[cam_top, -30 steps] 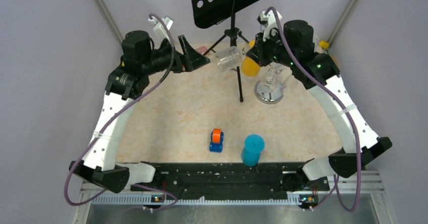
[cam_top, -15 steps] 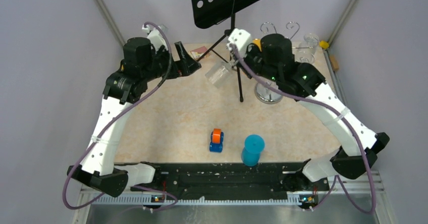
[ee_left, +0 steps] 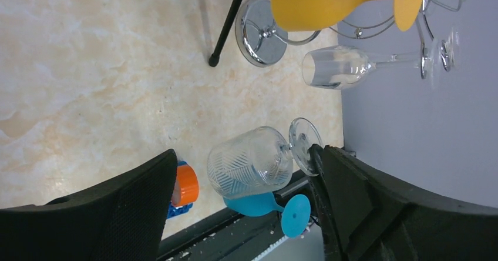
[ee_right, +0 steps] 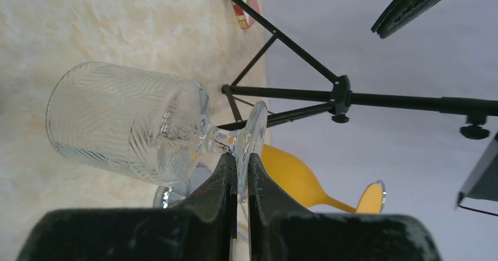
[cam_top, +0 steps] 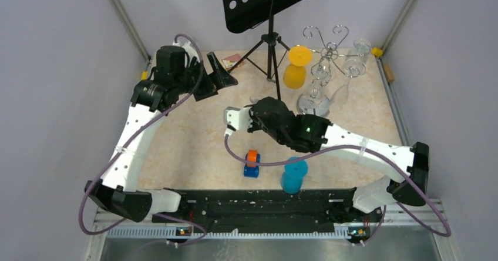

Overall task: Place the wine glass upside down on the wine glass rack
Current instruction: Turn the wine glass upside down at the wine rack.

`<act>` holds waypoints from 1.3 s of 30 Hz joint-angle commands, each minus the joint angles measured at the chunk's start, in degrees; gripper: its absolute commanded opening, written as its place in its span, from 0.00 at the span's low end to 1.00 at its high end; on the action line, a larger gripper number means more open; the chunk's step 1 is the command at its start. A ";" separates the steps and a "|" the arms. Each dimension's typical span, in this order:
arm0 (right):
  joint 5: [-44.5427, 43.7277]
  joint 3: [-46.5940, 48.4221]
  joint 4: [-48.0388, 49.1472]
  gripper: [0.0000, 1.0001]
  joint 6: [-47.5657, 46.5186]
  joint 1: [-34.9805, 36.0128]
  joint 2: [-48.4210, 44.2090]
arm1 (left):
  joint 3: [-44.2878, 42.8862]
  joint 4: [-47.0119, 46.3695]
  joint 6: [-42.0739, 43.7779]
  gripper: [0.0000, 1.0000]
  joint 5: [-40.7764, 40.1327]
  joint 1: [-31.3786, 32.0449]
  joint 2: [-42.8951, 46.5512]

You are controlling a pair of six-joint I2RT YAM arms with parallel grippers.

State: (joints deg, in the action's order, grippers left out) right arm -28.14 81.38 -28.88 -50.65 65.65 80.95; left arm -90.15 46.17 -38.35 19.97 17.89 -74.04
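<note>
Right jaws are shut on the foot of the wine glass (ee_right: pixel 126 123), pinching only the thin disc at its edge. Left jaws stand wide open and empty at the back left, clear of the work.

The glass hangs upside down, a little tilted, in the air over mid-tabletop (cam_top: pixel 194 137), bowl pointing down towards the table. It is just beside the music stand (cam_top: pixel 271 37) leg and well apart from the rack (cam_top: pixel 330 52) at the back right.

Risks, as you should weigh them:
- The heavy bowl hangs off a narrow pinch; a quick wrist roll could let the foot pivot or slip out.
- The path to the rack runs past the stand's legs; the bowl could clip one.
- The rack already carries an orange glass (cam_top: pixel 293 70) and several clear glasses (cam_top: pixel 352 67). Crowding any hook could knock them or tip the rack.
</note>
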 commanded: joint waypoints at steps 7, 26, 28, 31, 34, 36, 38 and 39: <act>-12.54 -9.16 24.93 0.00 -20.50 4.59 -5.54 | 1.67 -1.94 -8.75 0.94 17.91 -3.82 -6.08; -19.98 -14.36 38.55 0.00 -31.14 7.87 -5.37 | 8.83 -24.64 -23.22 0.63 38.37 -2.97 -6.81; -19.94 -14.41 38.86 0.00 -31.24 7.99 -5.19 | 8.32 -24.24 -22.82 0.62 38.76 -2.38 -7.14; -19.78 -14.26 39.08 0.00 -31.27 7.99 -4.79 | 6.96 -21.36 -21.22 0.61 38.84 -1.47 -7.80; -19.51 -13.97 38.92 0.00 -31.10 8.05 -4.49 | 5.48 -19.02 -19.05 0.57 38.38 -0.20 -8.22; -19.28 -13.75 38.59 0.00 -30.89 8.02 -4.44 | 4.45 -17.77 -17.94 0.51 38.18 0.72 -8.71; -19.17 -13.75 38.47 0.00 -30.59 8.01 -4.32 | 2.70 -15.95 -16.51 0.46 37.90 1.41 -9.47; -19.10 -13.70 38.46 0.00 -30.52 7.94 -4.31 | 1.98 -14.93 -15.77 0.44 37.62 1.73 -9.84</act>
State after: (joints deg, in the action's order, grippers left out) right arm -46.30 66.06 4.51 -80.95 72.75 78.11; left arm -83.66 28.60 -58.24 57.19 18.35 -82.85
